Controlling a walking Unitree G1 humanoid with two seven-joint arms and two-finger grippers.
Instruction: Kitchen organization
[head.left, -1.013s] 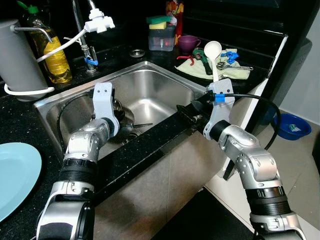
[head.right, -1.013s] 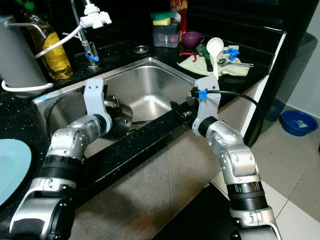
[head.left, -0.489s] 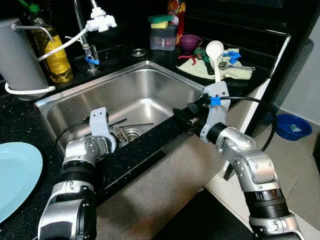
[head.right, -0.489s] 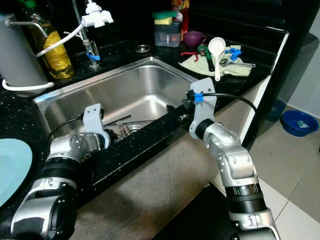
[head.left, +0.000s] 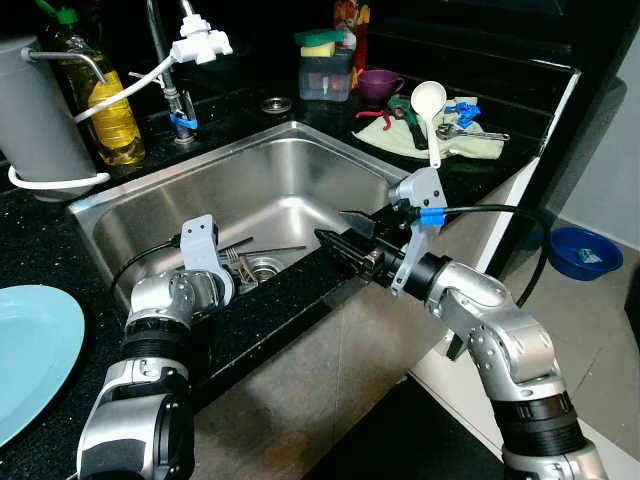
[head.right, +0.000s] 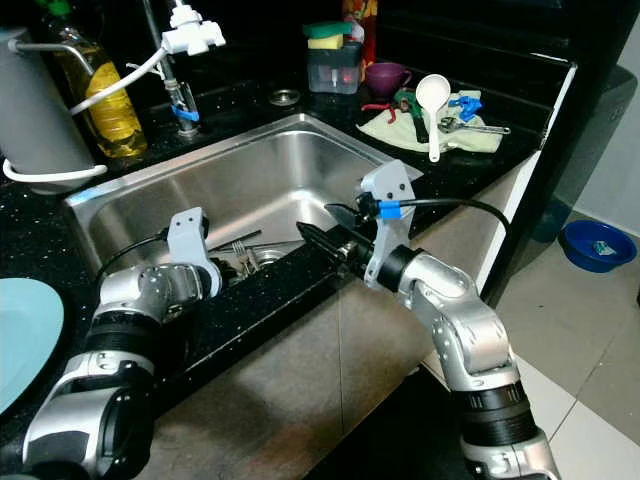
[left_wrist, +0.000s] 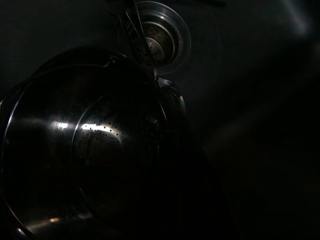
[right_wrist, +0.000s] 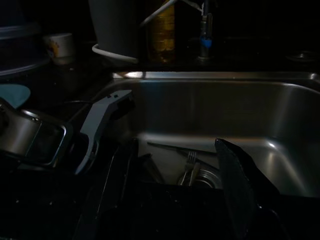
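Your stainless steel sink (head.left: 300, 160), set in a black speckled counter (head.left: 30, 250), holds a fork (head.left: 232, 262) and other cutlery lying across the drain (head.left: 262, 268), with one long thin utensil (head.left: 285, 249) running from the drain toward the right wall of the basin, its long axis slanting at an angle to the front rim. Your left gripper (head.left: 215, 262) is lowered inside the basin near the front-left wall, the silver forearm resting over the front edge; the head views hide its fingers, so you cannot tell whether they are parted or closed. The left wrist view adds what the head views lack: a perforated metal colander (left_wrist: 95, 155), dim and rounded, lying close to the lens, with the drain strainer (left_wrist: 157, 35) just beyond it. Your right gripper (head.left: 345, 235) hovers over the front rim of the sink, its two black fingers spread apart and pointing toward the basin's left, grasping nothing. The right wrist view looks across the basin to the fork (right_wrist: 190, 162) by the drain and to the left arm's wrist bracket (right_wrist: 102, 120). Behind the sink stand an oil bottle (head.left: 100, 100) and a faucet (head.left: 170, 70); to the right a white ladle (head.left: 430, 110) lies on a cloth (head.left: 440, 140), and a light blue plate (head.left: 30, 350) sits at the left.
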